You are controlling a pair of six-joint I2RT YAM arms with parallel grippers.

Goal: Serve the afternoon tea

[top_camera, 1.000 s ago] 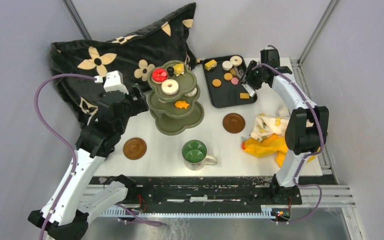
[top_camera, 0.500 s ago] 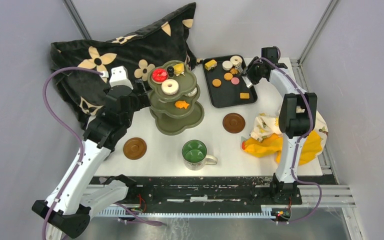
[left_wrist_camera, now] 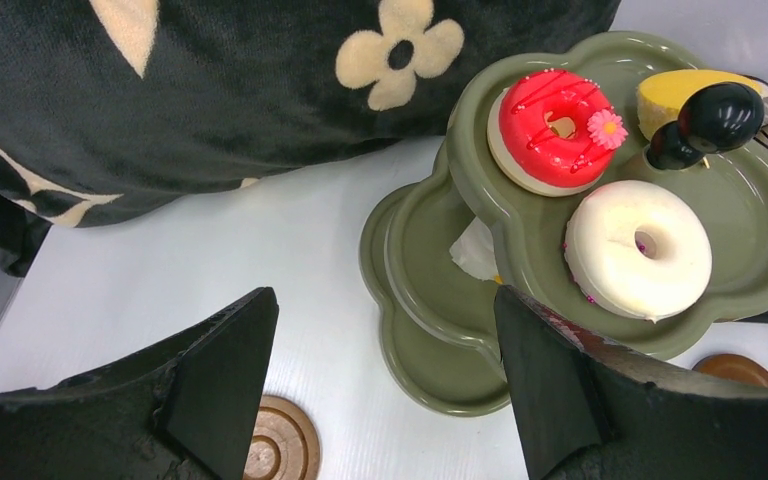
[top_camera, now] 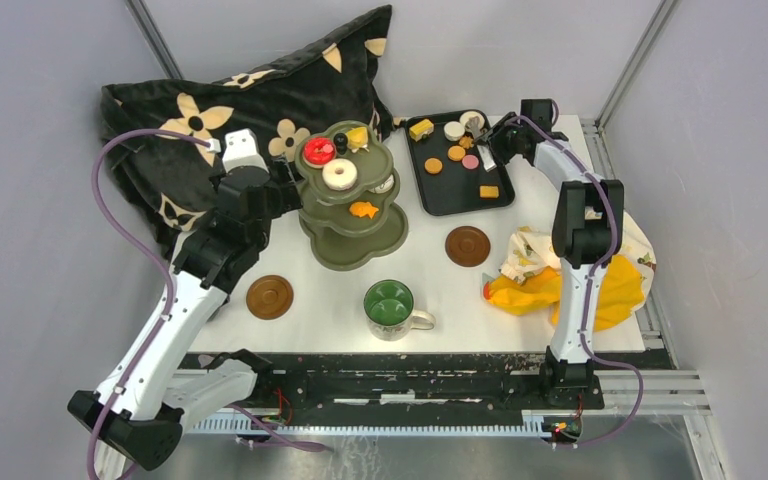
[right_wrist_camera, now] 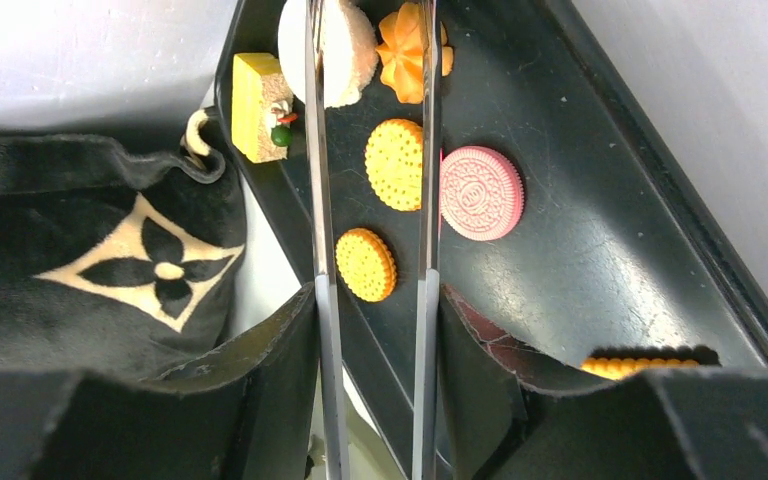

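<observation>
My right hand (right_wrist_camera: 372, 305) gripped the metal tongs (right_wrist_camera: 317, 150), blades apart above the cookies (right_wrist_camera: 394, 164) on the black tray (right_wrist_camera: 580, 260) right of the stand (left_wrist_camera: 430, 250), to carry one across. My left hand (left_wrist_camera: 380, 325) hung open just left of the stand, likely to steady it.

Top: high, near edge, whole table (top_camera: 330, 300) | left wrist: close above stand (left_wrist_camera: 520, 240) | right wrist: close above tray (right_wrist_camera: 600, 250) | top shares both
</observation>
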